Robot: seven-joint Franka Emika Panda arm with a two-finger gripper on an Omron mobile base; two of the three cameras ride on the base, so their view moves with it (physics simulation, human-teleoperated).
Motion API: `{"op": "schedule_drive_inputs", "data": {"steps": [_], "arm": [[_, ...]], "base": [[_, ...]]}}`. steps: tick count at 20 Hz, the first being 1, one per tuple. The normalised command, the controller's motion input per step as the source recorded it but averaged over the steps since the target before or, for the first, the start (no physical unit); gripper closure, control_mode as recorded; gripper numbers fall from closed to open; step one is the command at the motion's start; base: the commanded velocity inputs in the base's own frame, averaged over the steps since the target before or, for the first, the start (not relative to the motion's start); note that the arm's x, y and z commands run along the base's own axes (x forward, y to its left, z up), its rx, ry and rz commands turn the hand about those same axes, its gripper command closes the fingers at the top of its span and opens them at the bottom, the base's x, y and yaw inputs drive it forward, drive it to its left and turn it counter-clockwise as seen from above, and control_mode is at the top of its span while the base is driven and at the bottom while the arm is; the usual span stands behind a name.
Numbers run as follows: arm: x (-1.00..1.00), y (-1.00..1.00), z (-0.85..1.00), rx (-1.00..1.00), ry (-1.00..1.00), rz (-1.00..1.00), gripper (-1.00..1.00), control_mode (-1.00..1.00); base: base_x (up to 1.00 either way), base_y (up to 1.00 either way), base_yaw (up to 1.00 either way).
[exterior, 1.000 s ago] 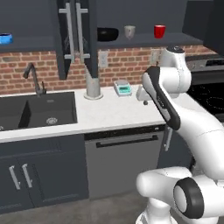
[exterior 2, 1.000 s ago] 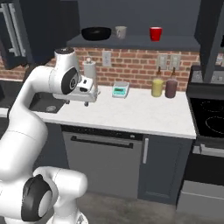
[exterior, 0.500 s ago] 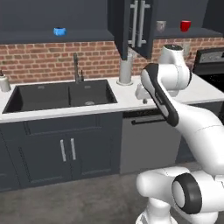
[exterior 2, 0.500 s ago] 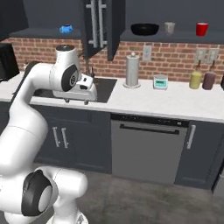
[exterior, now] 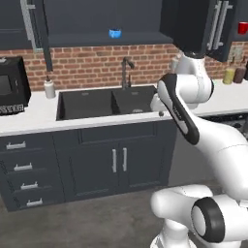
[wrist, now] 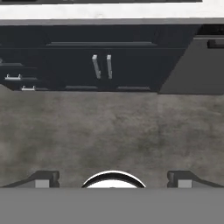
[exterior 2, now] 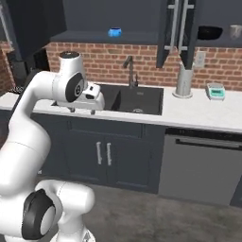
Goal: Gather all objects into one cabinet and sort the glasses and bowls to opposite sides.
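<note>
i'm looking at the small blue bowl point(exterior: 115, 33), sitting alone near the front edge of the open shelf point(exterior: 87, 39) above the sink point(exterior 2: 137, 99). i'm judging it light, rigid and slick-glazed, so i'm planning to pinch across its rim. further right, the black bowl point(exterior 2: 208, 32) is waiting in the cabinet point(exterior 2: 215, 45). my gripper point(exterior 2: 81, 111) is hanging over the floor, fingers point(wrist: 43, 179) spread wide, holding nothing.

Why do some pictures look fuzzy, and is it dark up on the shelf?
Left base view: soft throughout, the shelf gloomy, yet the small bright blue bowl stands out. Right base view: the white counter is evenly lit, without glare. Hand view: the grey floor looks mottled and blurred.
</note>
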Motion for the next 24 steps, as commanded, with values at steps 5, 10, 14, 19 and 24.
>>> {"op": "schedule_drive_inputs", "data": {"steps": [5,10,14,19,24], "arm": [[0.0,0.0,0.0,0.0,0.0,0.0,-1.0,1.0],[0.0,0.0,0.0,0.0,0.0,0.0,-1.0,1.0],[0.0,0.0,0.0,0.0,0.0,0.0,-1.0,1.0],[0.0,0.0,0.0,0.0,0.0,0.0,-1.0,1.0],[0.0,0.0,0.0,0.0,0.0,0.0,-1.0,1.0]], "base": [[1.0,0.55,0.0],[1.0,-0.02,0.04],[1.0,-0.12,0.02],[1.0,0.3,-0.16],[1.0,0.22,-0.17]]}}
